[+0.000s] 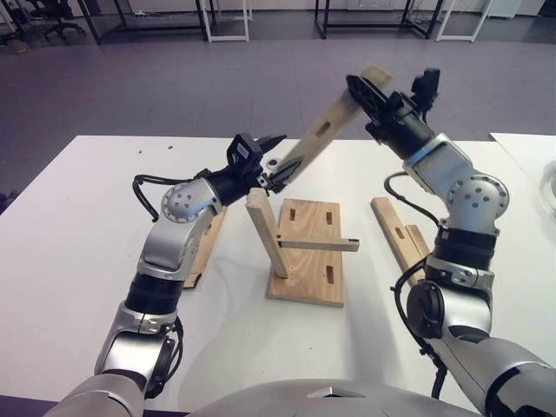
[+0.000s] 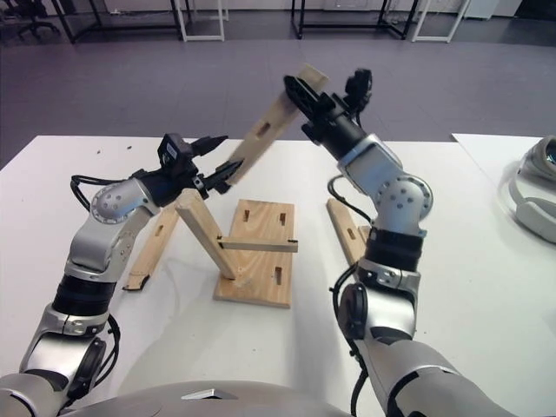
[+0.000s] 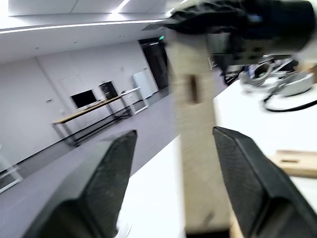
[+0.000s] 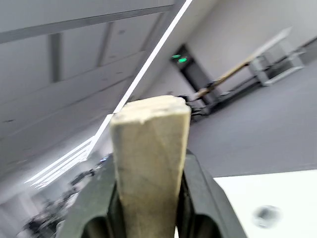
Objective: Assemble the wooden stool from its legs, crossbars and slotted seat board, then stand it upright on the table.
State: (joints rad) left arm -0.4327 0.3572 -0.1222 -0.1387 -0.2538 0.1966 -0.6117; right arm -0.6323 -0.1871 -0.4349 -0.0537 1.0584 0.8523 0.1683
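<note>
Seat board lies flat on counter, below and between both end effectors. Three of its slots show bare. Standing leg has its foot on the board's near-left corner and is tilted, top just under the left end effector. Can't tell whether it's seated in a slot. Crossbar sticks out of that leg, level, over the board toward the right arm's side, with nothing on its far end.

Right end effector is clamped on the top end of the raised leg, up off the counter. That leg slants down to the left end effector, which is wide: fingers sit either side of its lower end, with a gap on both sides.

Spare leg lies flat under the left arm. More wood pieces lie flat well below the right end effector, beside that arm.
</note>
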